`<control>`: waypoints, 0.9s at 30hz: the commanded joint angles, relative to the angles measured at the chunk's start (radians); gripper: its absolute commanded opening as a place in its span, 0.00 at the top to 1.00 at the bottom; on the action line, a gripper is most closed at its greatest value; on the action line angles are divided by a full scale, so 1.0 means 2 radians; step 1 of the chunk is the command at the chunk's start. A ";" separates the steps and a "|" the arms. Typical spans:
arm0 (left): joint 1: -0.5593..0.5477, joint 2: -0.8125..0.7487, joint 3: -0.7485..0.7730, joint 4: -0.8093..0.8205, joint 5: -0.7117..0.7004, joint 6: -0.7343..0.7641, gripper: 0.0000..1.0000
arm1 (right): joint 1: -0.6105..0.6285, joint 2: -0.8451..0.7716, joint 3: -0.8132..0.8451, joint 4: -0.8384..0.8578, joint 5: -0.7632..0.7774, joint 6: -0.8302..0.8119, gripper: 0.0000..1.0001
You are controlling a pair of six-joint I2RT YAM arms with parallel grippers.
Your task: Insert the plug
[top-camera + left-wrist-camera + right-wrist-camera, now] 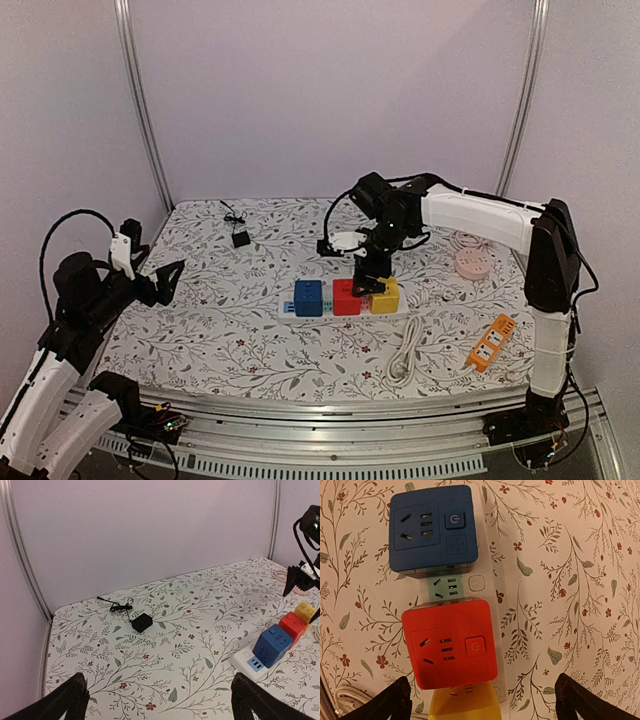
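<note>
A white power strip [285, 306] lies mid-table with a blue cube [308, 297], a red cube [346, 297] and a yellow cube [386, 296] plugged in a row. My right gripper [371, 279] hovers just above the red and yellow cubes. In the right wrist view its fingers [390, 701] stand wide apart and hold nothing, with the blue cube [432, 527], red cube [450, 642] and yellow cube [465, 706] below. A black plug adapter [241, 238] with a thin cord lies at the back left, also in the left wrist view [141, 622]. My left gripper [165, 280] is open and empty over the left of the table.
A pink round socket [472, 263] and a coiled white cable [346, 241] lie at the back right. An orange power strip [493, 342] sits at the front right, with a coiled white cable [405, 352] beside it. Metal frame posts stand at the back corners.
</note>
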 commanded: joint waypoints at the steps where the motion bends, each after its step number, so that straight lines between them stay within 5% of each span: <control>1: 0.011 -0.003 -0.005 0.003 0.013 0.003 0.00 | 0.008 0.014 0.001 -0.015 -0.028 -0.034 0.01; 9: 0.016 -0.001 -0.007 0.005 0.017 0.002 0.00 | 0.011 0.046 0.002 0.003 -0.047 -0.024 0.07; 22: 0.021 0.004 -0.007 0.004 0.028 0.001 0.01 | -0.005 0.083 0.021 0.049 0.020 0.035 0.53; 27: 0.023 0.007 -0.008 0.003 0.028 0.001 0.01 | -0.032 0.115 0.055 0.049 0.077 0.065 0.59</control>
